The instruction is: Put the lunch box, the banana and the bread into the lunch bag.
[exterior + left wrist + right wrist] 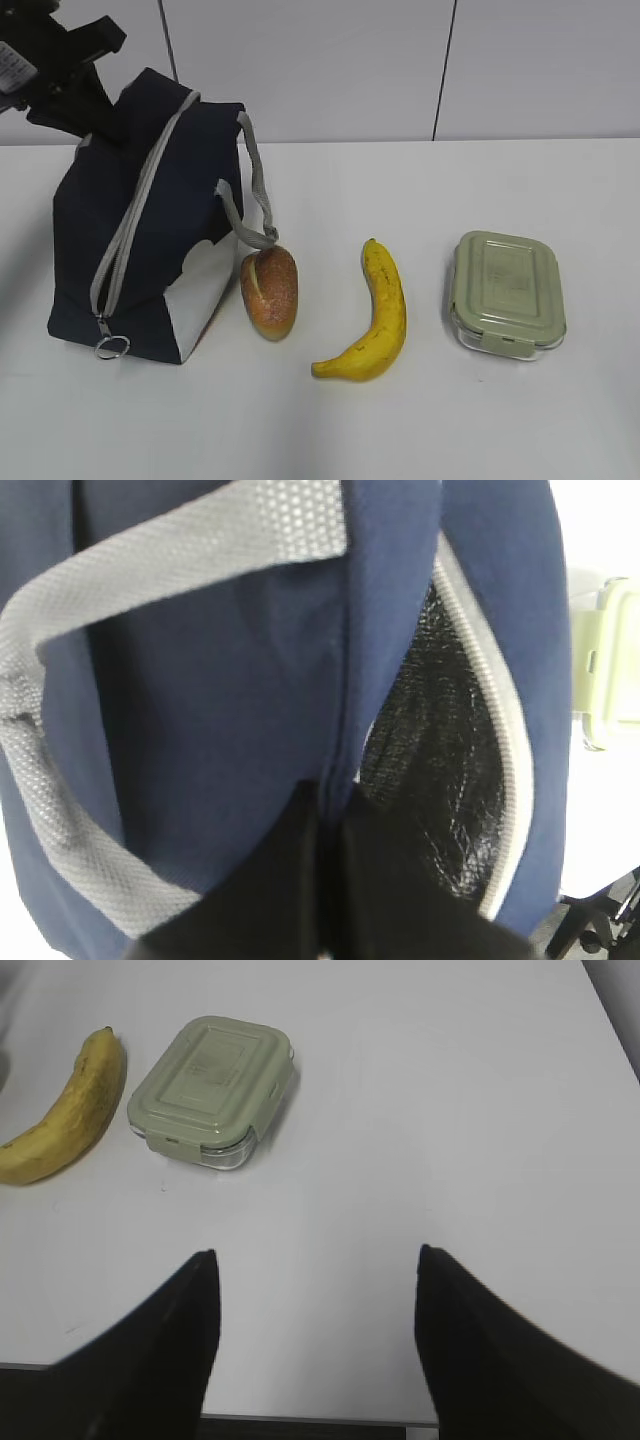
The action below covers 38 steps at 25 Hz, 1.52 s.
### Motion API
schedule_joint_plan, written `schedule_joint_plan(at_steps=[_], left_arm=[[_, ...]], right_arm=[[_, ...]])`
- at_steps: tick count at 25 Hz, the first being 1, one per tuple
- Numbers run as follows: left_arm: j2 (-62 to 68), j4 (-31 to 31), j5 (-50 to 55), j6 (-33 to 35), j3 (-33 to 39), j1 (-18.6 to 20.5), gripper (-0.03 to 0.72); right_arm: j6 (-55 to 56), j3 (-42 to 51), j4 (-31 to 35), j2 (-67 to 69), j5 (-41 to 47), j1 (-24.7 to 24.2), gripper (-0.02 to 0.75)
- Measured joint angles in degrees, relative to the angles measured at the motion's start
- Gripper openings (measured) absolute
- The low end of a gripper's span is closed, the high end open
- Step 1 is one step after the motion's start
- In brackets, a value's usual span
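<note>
My left end effector (325, 880) pinches the lunch bag (150, 220) fabric at far left, holding its mouth open, while my right end effector (315, 1290) hangs wide and empty near the lunch box (210, 1090); bread (269, 290) and banana (375, 315) wait on the counter (560, 420); no writing is legible.

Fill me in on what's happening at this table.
The left gripper is shut on the top edge of the lunch bag, whose zipper gapes onto its dark lining. The right gripper hangs open over bare table. The bread, the banana and the lunch box still lie outside.
</note>
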Motion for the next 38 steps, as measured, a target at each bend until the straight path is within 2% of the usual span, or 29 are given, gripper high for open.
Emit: schedule_joint_plan(at_steps=[6,14,18,24,33,38], left_arm=[[0.0,-2.7,0.2,1.6,0.0,0.0,0.001],[0.0,-2.9,0.2,2.0,0.0,0.0,0.001],[0.0,-3.0,0.2,2.0,0.0,0.0,0.001],[0.0,-3.0,0.2,2.0,0.0,0.0,0.001],[0.0,-3.0,0.2,2.2,0.0,0.0,0.001],[0.0,-3.0,0.2,2.3,0.0,0.0,0.0]], right_arm=[[0.0,0.0,0.0,0.0,0.0,0.0,0.456],[0.9,0.0,0.1,0.0,0.0,0.0,0.457],[1.2,-1.6,0.1,4.3,-1.4,0.0,0.457],[1.3,-6.1,2.3,18.6,-7.4,0.0,0.458],[4.9,-8.6,14.5,45.3,-10.8,0.0,0.458],[4.9,-13.1,17.4,58.6,-11.4,0.0,0.458]])
